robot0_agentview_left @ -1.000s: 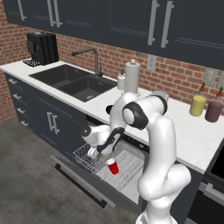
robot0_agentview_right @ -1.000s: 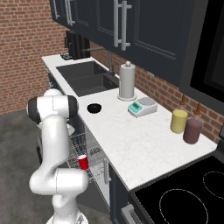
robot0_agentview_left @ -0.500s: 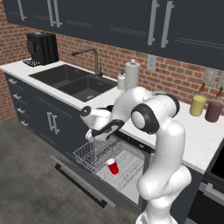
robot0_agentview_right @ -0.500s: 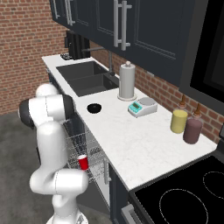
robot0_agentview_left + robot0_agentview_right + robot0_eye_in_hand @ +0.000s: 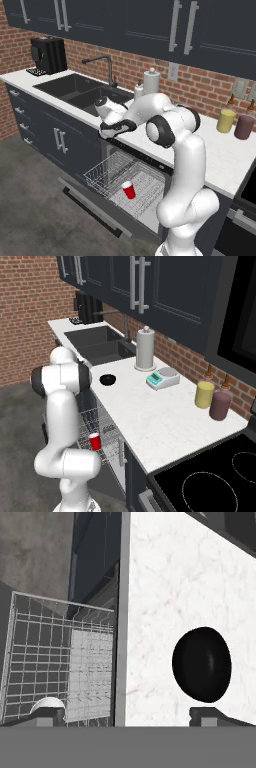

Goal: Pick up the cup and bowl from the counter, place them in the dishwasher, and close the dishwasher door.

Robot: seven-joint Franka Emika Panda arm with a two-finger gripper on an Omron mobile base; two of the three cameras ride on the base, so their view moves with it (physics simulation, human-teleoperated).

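Observation:
The red cup [image 5: 128, 190] stands upright in the wire rack [image 5: 107, 172] of the open dishwasher; it also shows as the cup [image 5: 94, 441] from the other side. The dishwasher door [image 5: 97, 207] is partly open, tilted at an angle. The black bowl [image 5: 107, 379] sits on the white counter [image 5: 150, 421] near its front edge. My gripper [image 5: 116, 129] hovers at counter height over that edge, open and empty. In the hand view the gripper [image 5: 130, 714] straddles the counter edge, the bowl [image 5: 201, 664] lies just beyond its right fingertip [image 5: 216, 715], and the rack [image 5: 45, 657] lies to the left.
A paper towel roll [image 5: 145, 348] and a small scale [image 5: 163, 377] stand behind the bowl. Farther right are a yellow cylinder [image 5: 204, 394] and a maroon cylinder [image 5: 220, 405]. The sink [image 5: 82, 90] and coffee machine [image 5: 48, 55] are to the left, the stove [image 5: 210, 481] to the right.
The arm has lifted from the rack, where the cup stays, up to counter height near the bowl. The jaws stayed open.

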